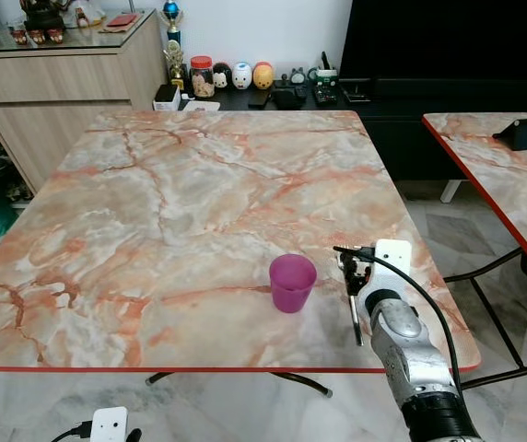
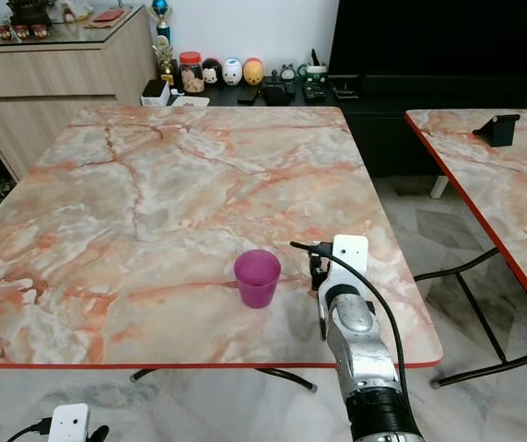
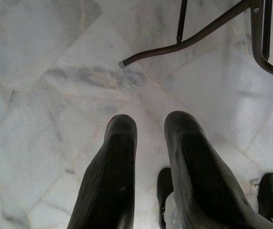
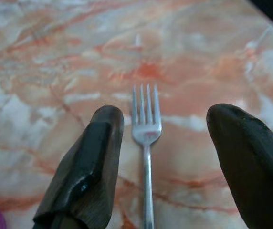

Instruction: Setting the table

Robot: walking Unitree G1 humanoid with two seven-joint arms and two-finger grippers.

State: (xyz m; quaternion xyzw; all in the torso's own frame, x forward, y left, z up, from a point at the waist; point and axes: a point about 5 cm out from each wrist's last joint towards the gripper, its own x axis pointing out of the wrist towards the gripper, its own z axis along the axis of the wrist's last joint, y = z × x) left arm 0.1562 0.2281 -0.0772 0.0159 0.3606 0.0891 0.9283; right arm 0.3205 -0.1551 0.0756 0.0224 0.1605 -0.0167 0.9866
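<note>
The right arm reaches forward from the near edge of the marble table, forearm low over the tabletop near its right front corner, wrist camera block at the far end. The right gripper hangs just above the surface with its two black fingers spread wide apart, holding nothing.

A metal fork lies flat on the table between those fingers, nearer the one on the cup's side but touching neither, tines pointing away from the robot and handle running back under the wrist. In the head views the fork shows as a thin line beside the wrist, just right of the cup.

A purple cup stands upright on the table, just left of the gripper and apart from it; its rim edge peeks into a corner of the right wrist view.

The left arm hangs low beside the robot, below table height. The left gripper points down at the pale marble floor, near the table's dark metal legs. Its fingers sit slightly apart with a narrow gap, gripping nothing.
</note>
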